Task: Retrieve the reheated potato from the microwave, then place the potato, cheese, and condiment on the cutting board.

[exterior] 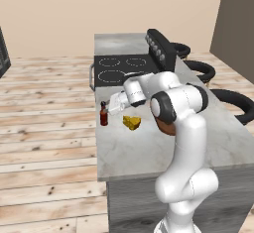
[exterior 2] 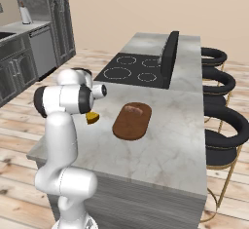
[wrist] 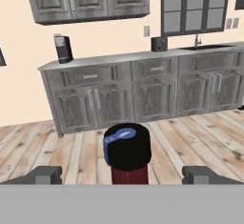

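The tool [exterior: 110, 106] hangs with its jaws wide apart, level with the small dark red condiment bottle with the black cap [exterior: 103, 114], which stands near the left edge of the grey marble surface [exterior: 149, 147], just beside the bright yellow cheese wedge [exterior: 132, 122]. In the hand view the bottle [wrist: 127, 154] sits centred between the fingertips [wrist: 45, 174] — so I would ease straight forward, clamp below the cap, keep it upright, then carry it to the rounded reddish-brown wooden cutting board [exterior 2: 132, 120] mid-surface.

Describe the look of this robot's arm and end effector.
The arm is made of glossy white rounded segments with dark grey to black joint caps. The end effector has two small dark grey blocky fingertips. No cables or markings are visible.
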